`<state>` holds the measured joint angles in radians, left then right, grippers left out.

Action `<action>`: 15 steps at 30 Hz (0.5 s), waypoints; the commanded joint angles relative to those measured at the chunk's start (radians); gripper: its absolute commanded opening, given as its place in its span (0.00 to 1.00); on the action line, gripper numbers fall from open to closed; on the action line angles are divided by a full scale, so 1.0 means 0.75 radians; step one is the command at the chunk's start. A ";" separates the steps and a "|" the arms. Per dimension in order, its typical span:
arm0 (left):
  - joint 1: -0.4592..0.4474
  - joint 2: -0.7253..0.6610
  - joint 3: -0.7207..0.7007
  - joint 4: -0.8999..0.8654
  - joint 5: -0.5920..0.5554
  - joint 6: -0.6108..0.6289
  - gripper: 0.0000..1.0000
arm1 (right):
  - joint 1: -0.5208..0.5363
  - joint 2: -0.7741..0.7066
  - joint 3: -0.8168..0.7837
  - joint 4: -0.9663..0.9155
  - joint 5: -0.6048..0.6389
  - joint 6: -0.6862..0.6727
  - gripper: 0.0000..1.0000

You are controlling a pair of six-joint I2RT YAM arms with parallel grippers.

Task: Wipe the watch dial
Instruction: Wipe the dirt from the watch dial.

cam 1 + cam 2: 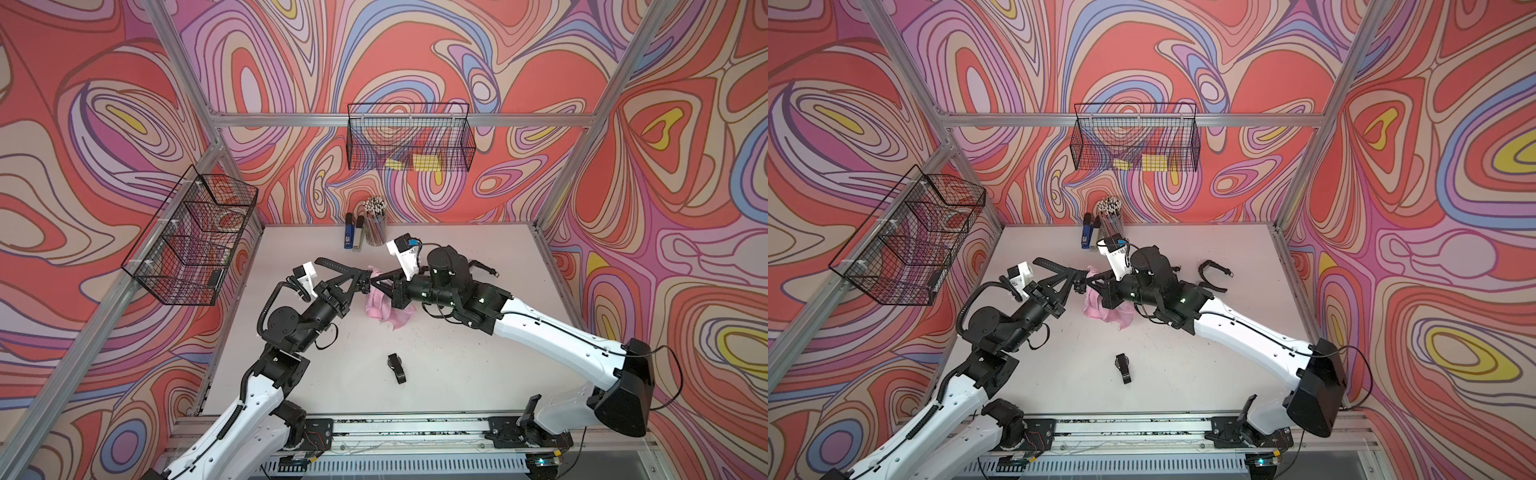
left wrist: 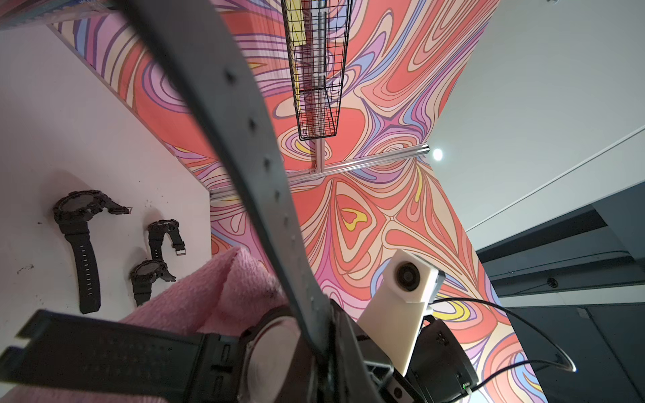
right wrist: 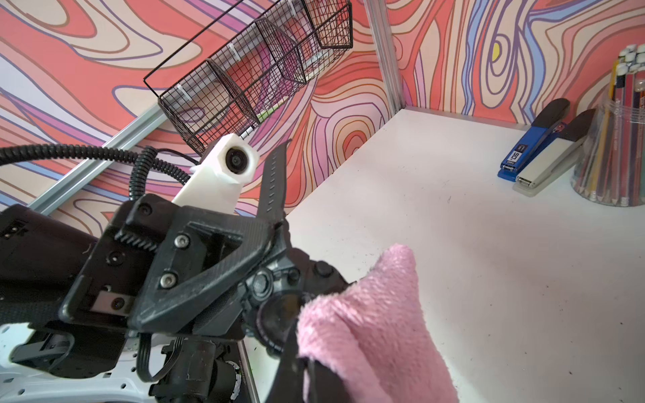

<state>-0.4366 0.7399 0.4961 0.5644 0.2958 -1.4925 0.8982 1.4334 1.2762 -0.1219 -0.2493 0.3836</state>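
Touching above table (image 1: 457,353), cloth (image 3: 366,307) and watch (image 3: 279,303) hang well inside edges.

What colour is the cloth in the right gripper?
Pink, a plain fluffy pink with no pattern. The cloth shows best in the right wrist view.

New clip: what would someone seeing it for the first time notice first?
The swirling red, pink and lilac wall pattern fills every side. Mid-table, the left gripper grips a black watch while the right gripper holds a pink cloth against its dial. A second watch lies loose nearer the front edge.
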 commanded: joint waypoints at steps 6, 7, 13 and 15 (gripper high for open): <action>-0.029 -0.023 0.090 0.187 0.139 -0.025 0.00 | 0.118 0.014 -0.123 0.040 0.044 0.069 0.00; -0.030 -0.025 0.091 0.185 0.140 -0.025 0.00 | 0.118 0.015 -0.128 0.044 0.055 0.067 0.00; -0.030 -0.043 0.087 0.163 0.138 -0.021 0.00 | 0.093 0.051 -0.058 -0.022 0.093 0.002 0.00; -0.030 -0.048 0.085 0.160 0.139 -0.021 0.00 | 0.036 0.054 -0.049 -0.019 0.072 0.003 0.00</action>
<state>-0.4366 0.7399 0.4957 0.5632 0.2943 -1.4849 0.9447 1.4220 1.2354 -0.0750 -0.1638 0.4019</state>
